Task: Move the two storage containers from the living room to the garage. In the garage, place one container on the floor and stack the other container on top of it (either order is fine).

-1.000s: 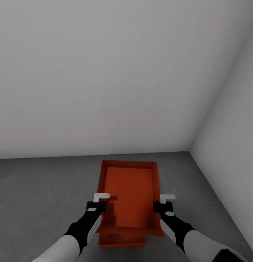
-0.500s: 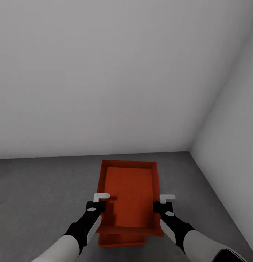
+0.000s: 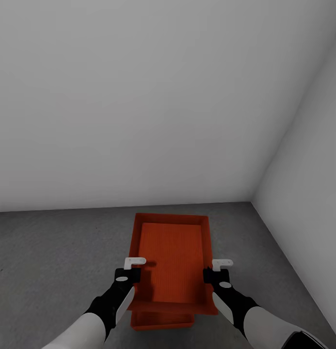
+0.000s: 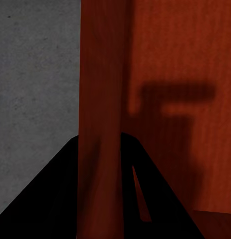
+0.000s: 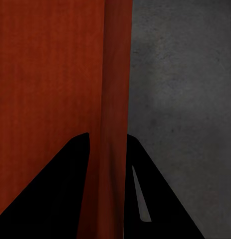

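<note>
An orange-red storage container (image 3: pixel 171 257) sits lengthwise in front of me over the dark grey garage floor (image 3: pixel 52 252). My left gripper (image 3: pixel 132 274) is shut on its left wall (image 4: pixel 99 99), and my right gripper (image 3: pixel 212 275) is shut on its right wall (image 5: pixel 115 89). The wrist views show each wall pinched between the black fingers (image 4: pixel 60 189) (image 5: pixel 60 184). Under the held container's near end, the second storage container (image 3: pixel 162 320) pokes out on the floor. Whether the upper one rests on the lower one cannot be told.
A plain pale grey wall (image 3: pixel 139 97) stands just beyond the containers. A second wall (image 3: pixel 313 194) meets it in a corner at the right. Open concrete floor stretches to the left.
</note>
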{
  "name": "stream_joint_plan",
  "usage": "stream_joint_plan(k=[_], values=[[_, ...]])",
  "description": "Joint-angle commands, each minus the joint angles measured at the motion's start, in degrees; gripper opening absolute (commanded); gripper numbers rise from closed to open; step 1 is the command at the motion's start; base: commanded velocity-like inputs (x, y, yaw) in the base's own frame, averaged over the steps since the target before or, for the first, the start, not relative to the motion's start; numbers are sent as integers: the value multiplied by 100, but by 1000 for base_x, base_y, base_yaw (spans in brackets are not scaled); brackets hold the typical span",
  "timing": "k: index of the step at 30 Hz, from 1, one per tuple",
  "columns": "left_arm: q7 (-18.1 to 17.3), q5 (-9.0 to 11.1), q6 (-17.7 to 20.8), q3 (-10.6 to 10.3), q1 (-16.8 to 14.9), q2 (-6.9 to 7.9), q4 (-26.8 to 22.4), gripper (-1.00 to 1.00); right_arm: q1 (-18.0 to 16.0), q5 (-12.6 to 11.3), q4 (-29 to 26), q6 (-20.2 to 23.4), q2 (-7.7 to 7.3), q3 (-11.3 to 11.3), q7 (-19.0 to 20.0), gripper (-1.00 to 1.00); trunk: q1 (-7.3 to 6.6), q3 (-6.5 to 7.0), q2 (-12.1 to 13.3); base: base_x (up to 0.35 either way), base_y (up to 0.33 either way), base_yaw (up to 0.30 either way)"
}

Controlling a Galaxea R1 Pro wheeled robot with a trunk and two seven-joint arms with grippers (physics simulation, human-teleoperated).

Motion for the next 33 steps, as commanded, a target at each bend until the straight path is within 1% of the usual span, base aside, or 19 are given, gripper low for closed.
stream_joint_plan(k=[1, 9, 20, 33], values=[[78, 108, 301, -74, 0, 11, 28, -100, -13, 66, -11, -41, -16, -79, -186, -100, 3, -9, -11, 0, 0, 0], [78, 112, 301, -74, 0, 11, 28, -100, -13, 61, -11, -41, -11, -79, -186, -100, 3, -9, -11, 0, 0, 13], [78, 113, 301, -74, 0, 7, 28, -100, -13, 66, -12, -41, -14, -79, -186, -100, 3, -9, -11, 0, 0, 203], [78, 114, 301, -75, 0, 6, 28, -100, -13, 66, -13, -39, -13, -79, -186, -100, 3, -9, -11, 0, 0, 12]])
